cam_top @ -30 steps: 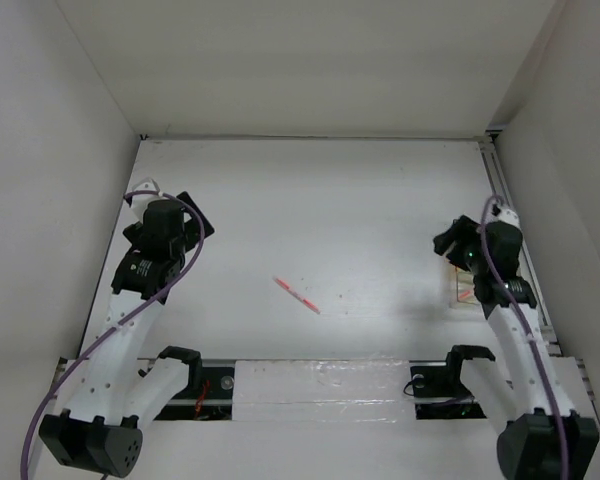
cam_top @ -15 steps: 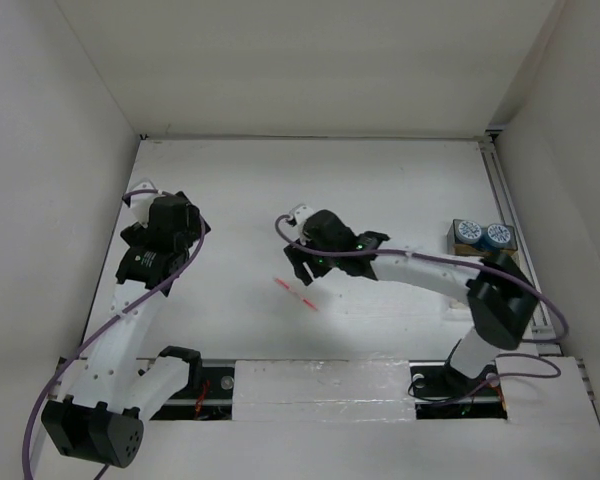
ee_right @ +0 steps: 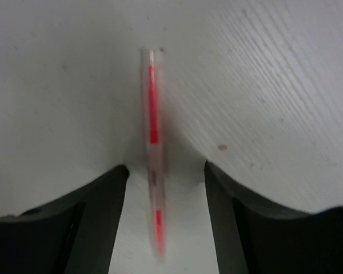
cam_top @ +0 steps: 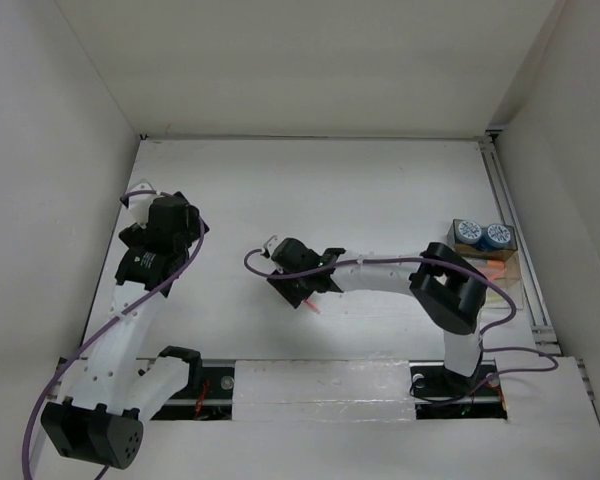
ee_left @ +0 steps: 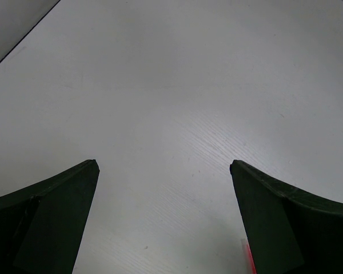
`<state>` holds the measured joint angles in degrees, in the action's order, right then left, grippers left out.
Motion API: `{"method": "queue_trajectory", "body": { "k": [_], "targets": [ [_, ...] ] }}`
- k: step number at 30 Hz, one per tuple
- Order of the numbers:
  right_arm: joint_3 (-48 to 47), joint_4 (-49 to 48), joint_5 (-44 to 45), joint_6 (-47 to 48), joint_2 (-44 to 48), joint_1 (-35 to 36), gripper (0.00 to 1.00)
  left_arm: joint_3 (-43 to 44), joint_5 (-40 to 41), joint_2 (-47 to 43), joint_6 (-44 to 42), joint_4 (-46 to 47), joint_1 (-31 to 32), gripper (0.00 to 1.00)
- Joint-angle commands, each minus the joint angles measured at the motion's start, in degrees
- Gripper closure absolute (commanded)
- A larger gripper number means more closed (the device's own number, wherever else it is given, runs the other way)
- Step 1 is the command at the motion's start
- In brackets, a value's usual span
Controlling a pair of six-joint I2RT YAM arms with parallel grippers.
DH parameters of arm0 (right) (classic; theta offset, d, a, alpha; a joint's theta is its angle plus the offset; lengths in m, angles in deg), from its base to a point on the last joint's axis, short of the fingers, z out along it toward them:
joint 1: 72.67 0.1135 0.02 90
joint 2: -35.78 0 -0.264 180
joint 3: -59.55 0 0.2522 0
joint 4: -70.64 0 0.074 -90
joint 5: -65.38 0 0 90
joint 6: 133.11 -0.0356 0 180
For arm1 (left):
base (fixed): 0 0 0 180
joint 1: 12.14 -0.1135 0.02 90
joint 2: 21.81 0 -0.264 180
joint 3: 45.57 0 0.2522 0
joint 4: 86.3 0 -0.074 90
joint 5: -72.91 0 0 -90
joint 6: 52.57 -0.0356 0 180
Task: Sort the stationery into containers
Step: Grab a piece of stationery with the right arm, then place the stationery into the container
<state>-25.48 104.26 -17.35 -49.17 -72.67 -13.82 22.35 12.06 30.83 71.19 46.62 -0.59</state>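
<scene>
- My right hand (ee_right: 166,168) was open astride the pen (ee_right: 153,114), not touching it; pen lay flat on the table (cam_top: 380,190), well apart from the tray (cam_top: 506,263).
- Risk: thin pen cd roll or skid out if fingers closed unevenly.
- Left hand (ee_left: 163,165) open, empty.

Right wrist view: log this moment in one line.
right gripper: open, straddling pen on table | left gripper: open, empty | rolls: in tray
</scene>
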Motion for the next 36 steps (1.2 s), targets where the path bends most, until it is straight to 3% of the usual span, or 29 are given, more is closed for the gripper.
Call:
{"method": "queue_trajectory", "body": {
  "k": [1, 3, 5, 6, 7, 10, 11, 17, 21, 27, 33, 36],
  "targets": [
    [-1.07, 0.09, 1.17, -1.49, -1.68, 3.02, 0.37, 2.19, 0.82, -2.01, 0.61, -0.17, 0.23, 0.00],
    [-1.07, 0.09, 1.17, -2.10, -2.56, 3.55, 0.38, 2.19, 0.82, -2.02, 0.61, -0.17, 0.23, 0.00],
    [-0.46, 0.09, 1.17, -2.64, -3.35, 3.55, 0.48, 2.19, 0.82, -2.02, 0.61, -0.17, 0.23, 0.00],
    [-0.45, 0.09, 1.17, -3.16, -4.05, 3.55, 0.56, 2.19, 0.82, -2.02, 0.61, -0.17, 0.23, 0.00],
    [0.07, 0.09, 1.17, -3.69, -4.67, 4.07, 0.71, 2.19, 0.82, -2.54, 0.61, -0.17, 0.23, 0.00],
    [0.07, 0.80, 1.17, -4.39, -5.98, 4.08, 0.88, 2.19, 0.82, -2.54, 0.61, -0.17, 0.23, 0.00],
    [0.07, 1.67, 1.95, -4.39, -5.99, 4.08, 1.00, 2.19, 0.30, -2.54, 0.61, -0.17, 0.23, 0.00],
    [2.44, 0.62, 6.34, -8.59, -0.73, 2.50, 1.00, 2.19, 0.30, -3.07, 0.08, 0.36, 0.23, 0.00],
    [7.62, -6.12, 4.27, -13.44, 10.24, -4.87, 1.00, 2.19, -0.23, -3.60, 0.08, 0.36, 0.23, 0.00],
    [16.15, -8.35, 6.44, -19.76, 28.78, -20.95, 1.00, 2.19, -0.76, -3.60, 0.08, 0.36, 0.23, 0.00],
    [25.55, -8.17, 5.83, -25.22, 44.51, -43.27, 1.00, 2.19, -1.28, -3.60, -0.45, 0.88, 0.23, 0.00],
    [27.14, -8.69, 5.57, -23.74, 47.44, -52.48, 1.00, 1.66, -2.33, -3.60, -0.45, 0.89, 0.23, 0.00]
  ]
}}
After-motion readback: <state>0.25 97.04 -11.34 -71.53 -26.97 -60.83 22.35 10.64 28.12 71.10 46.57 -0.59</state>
